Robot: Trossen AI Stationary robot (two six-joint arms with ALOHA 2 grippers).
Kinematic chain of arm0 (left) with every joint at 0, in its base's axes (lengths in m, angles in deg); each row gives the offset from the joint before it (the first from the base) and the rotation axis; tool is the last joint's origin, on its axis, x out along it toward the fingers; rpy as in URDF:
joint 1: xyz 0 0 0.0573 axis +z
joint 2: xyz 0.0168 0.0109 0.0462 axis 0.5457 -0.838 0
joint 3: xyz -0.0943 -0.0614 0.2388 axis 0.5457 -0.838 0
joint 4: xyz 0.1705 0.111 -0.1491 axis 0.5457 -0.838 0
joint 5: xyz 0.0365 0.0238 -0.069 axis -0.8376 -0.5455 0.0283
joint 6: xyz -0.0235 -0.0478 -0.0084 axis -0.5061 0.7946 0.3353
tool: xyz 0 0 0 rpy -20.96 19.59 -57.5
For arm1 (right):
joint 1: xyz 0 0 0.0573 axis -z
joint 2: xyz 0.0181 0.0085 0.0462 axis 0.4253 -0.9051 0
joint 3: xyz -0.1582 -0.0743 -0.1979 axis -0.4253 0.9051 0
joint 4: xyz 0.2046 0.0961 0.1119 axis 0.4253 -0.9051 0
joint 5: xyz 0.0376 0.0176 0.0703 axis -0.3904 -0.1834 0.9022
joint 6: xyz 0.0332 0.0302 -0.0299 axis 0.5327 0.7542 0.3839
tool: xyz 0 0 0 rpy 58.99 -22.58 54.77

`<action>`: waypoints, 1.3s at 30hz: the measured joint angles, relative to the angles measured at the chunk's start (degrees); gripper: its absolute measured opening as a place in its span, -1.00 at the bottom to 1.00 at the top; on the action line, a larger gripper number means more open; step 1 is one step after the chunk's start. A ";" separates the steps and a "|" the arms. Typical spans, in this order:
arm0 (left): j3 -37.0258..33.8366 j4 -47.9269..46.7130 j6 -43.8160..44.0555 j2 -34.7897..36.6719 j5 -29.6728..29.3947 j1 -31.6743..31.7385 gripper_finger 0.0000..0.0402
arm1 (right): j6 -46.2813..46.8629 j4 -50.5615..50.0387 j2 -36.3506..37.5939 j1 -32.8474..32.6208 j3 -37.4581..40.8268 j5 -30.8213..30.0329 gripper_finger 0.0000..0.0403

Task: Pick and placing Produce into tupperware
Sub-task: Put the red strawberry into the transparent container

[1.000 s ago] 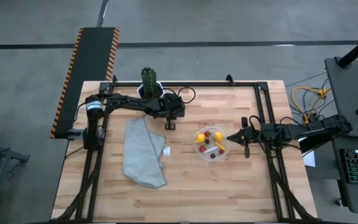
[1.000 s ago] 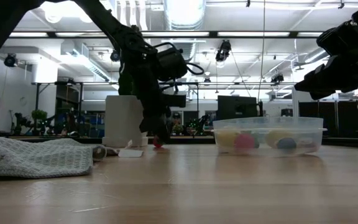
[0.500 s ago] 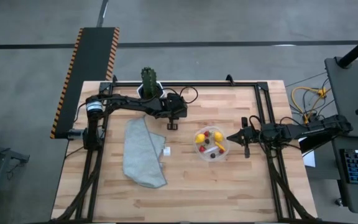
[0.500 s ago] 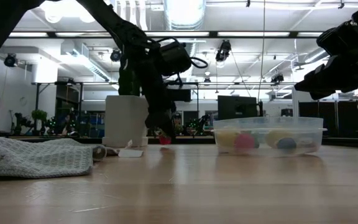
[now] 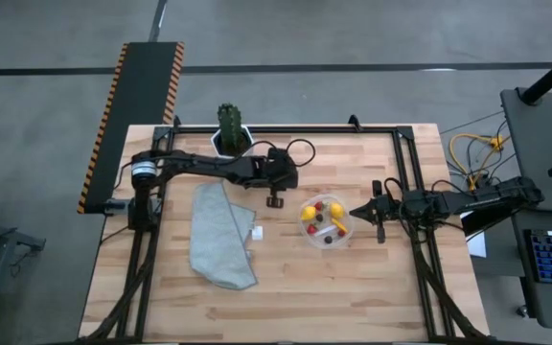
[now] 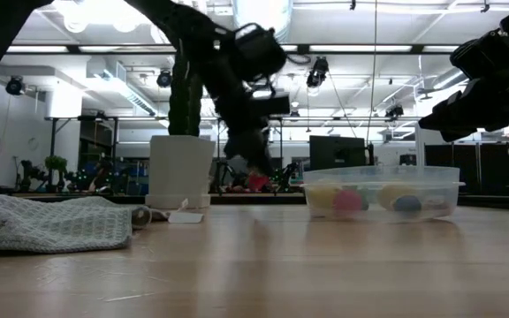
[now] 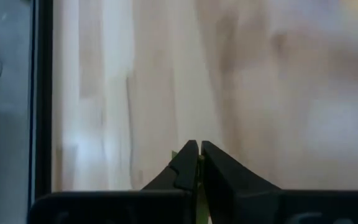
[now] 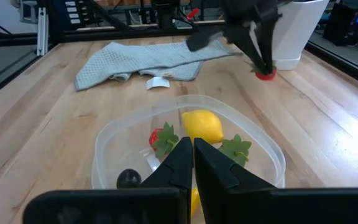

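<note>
- The left tool (image 5: 276, 201) hangs above the worktop (image 5: 353, 287), its fingers pinched together on a small red berry (image 8: 265, 74) with a bit of green showing between the tips in the left wrist view.
- In the low view that berry (image 6: 256, 182) sits clear of the wood, held aloft just short of the tub's near wall.
- The tupperware (image 5: 326, 221), a round clear tub, lies just beside the left tool, between it and the right tool (image 5: 355, 213).
- Inside the tub: two yellow lemon-like balls (image 5: 309, 212), an orange carrot-like stick (image 5: 339, 224) and a few red and dark berries (one with green leaves shows plainly in the right wrist view).
- The right tool hovers at the tub's rim on the side away from the left tool, its fingers closed together with nothing between them.
- Behind the left arm stands a green cactus (image 5: 230, 120) in a white pot (image 6: 181, 170).
- A grey cloth (image 5: 220, 235) lies spread on the worktop on the far side of the left tool from the tub, with a small flat white tag (image 5: 257, 232) at its edge.
</note>
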 joint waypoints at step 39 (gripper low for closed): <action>0.97 34.74 6.47 -4.60 22.39 -13.17 -1.00 | 0.29 0.15 -0.44 0.00 0.00 -0.03 -0.96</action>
